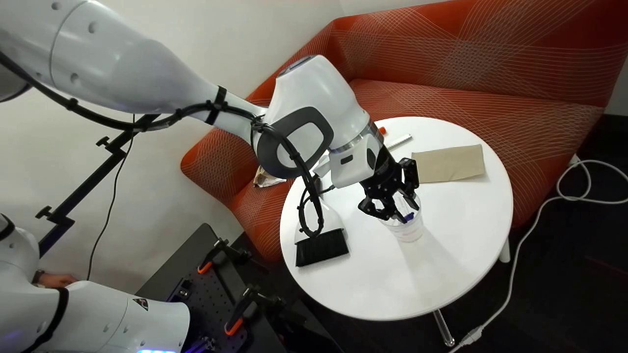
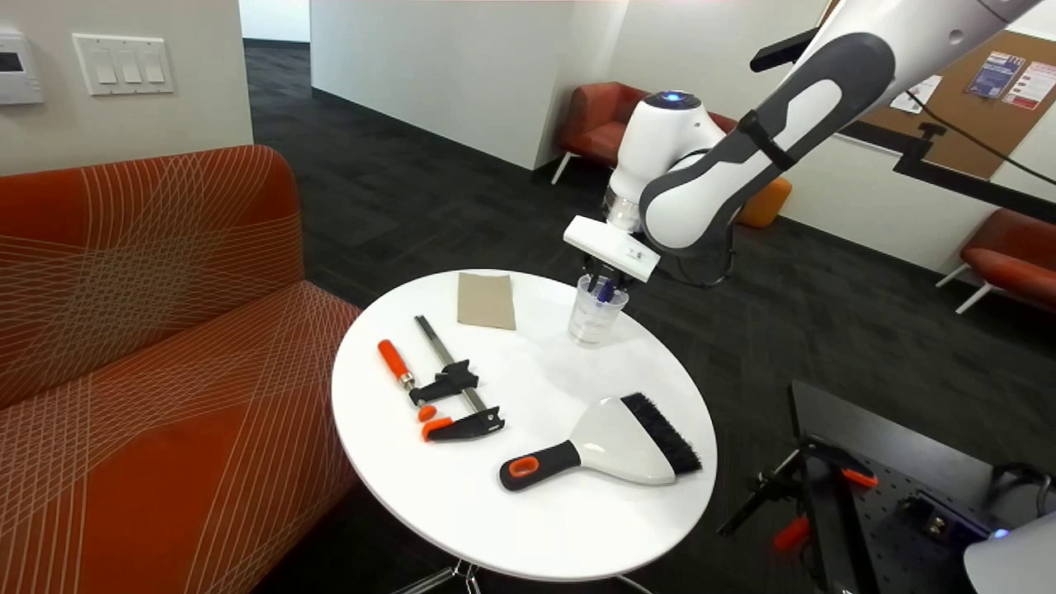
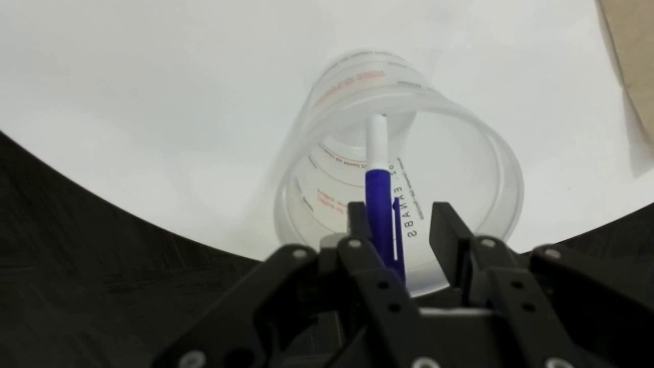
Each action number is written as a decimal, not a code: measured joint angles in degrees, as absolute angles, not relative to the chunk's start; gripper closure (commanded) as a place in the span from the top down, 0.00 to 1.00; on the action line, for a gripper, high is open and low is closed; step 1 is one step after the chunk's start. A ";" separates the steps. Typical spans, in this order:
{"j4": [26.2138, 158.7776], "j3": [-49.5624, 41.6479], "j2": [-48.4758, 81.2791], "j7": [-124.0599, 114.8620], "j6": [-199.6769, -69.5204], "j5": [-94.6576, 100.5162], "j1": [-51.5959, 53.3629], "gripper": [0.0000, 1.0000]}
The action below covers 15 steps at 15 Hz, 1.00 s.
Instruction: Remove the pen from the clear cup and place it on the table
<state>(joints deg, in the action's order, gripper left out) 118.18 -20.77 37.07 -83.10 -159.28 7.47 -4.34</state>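
Your gripper (image 3: 401, 217) is at the mouth of the cup (image 2: 590, 323), jaws narrowly apart with nothing pinched: the pen (image 3: 378, 204) lies between them, close by the finger on the left of the wrist view, and a gap shows to the opposite one. Whether the near finger touches it, you can't tell. The pen stands in the cup, white end down, blue end up among the fingers.

The step now looks to be the grasp. Shift slightly toward the pen so that it sits midway, then close slowly; closing off-centre could push it, and the light-looking cup with it. Check that neither finger catches the rim. Once the pen is firm, lift along its own line until the white end clears the rim, then lay it on bare table (image 1: 461, 245), away from the brush (image 2: 615, 447).
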 measured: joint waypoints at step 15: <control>121.76 -29.82 33.15 -83.03 -159.29 8.22 4.58 0.04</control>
<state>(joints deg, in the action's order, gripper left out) 121.76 -29.82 33.15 -83.03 -159.29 8.22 4.58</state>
